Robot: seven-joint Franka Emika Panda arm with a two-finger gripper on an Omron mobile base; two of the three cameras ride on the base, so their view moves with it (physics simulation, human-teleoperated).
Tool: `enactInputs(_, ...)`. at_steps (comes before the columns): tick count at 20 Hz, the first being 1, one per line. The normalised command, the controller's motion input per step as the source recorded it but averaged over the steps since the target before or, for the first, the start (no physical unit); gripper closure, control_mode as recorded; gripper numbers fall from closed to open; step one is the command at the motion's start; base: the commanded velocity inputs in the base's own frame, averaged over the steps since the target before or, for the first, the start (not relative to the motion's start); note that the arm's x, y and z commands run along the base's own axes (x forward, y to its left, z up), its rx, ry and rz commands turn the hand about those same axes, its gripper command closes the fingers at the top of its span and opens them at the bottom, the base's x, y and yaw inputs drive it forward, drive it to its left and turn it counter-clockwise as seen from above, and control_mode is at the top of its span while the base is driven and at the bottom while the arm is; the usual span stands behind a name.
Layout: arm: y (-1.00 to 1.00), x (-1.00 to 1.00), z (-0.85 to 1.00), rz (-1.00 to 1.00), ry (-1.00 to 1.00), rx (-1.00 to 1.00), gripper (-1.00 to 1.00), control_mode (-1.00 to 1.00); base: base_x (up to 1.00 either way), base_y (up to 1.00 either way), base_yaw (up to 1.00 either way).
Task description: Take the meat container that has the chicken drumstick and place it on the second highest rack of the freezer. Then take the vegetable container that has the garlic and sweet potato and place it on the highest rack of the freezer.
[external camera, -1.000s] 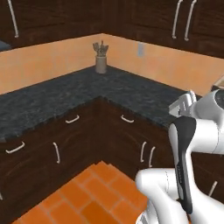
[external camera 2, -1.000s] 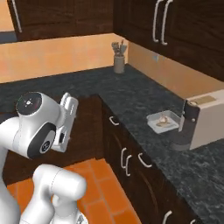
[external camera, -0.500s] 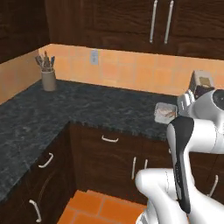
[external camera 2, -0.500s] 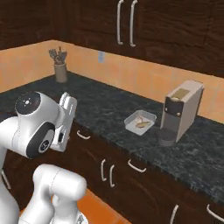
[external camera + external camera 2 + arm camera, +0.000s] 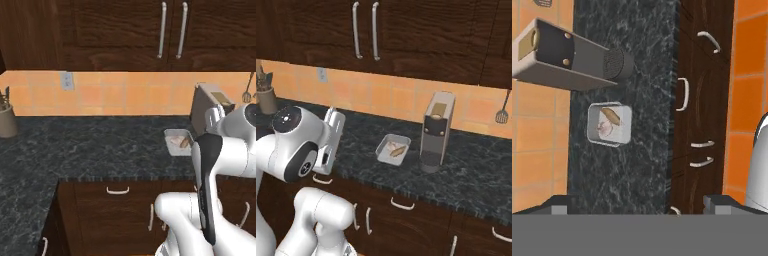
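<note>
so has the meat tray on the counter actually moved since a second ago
No. The meat tray sits just left of the coffee machine, as before. The whole picture shifted, so the base turned, not the tray.

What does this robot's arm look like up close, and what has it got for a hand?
The arm is glossy white, built of rounded, bulging segments with dark grey discs at the joints and a black strip along one link. No cables can be made out, but there are small markings on a joint disc. The hand is a flat white block, and the gripper ends in two small, dark, squared fingers.
</note>
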Motion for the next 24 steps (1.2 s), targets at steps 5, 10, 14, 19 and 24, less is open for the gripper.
enactInputs(5,0.00,0.00,0.00,0.00,0.00,0.00,-1.00,1.00,0.39,0.42,-0.17)
enactInputs(10,0.00,0.00,0.00,0.00,0.00,0.00,-1.00,1.00,0.45,0.34,-0.21)
enactInputs(14,0.00,0.00,0.00,0.00,0.00,0.00,-1.00,1.00,0.58,0.34,-0.27)
enactInputs(19,0.00,0.00,0.00,0.00,0.00,0.00,-1.00,1.00,0.36,0.05,-0.01)
enactInputs(24,0.00,0.00,0.00,0.00,0.00,0.00,-1.00,1.00,0.04,0.00,0.00)
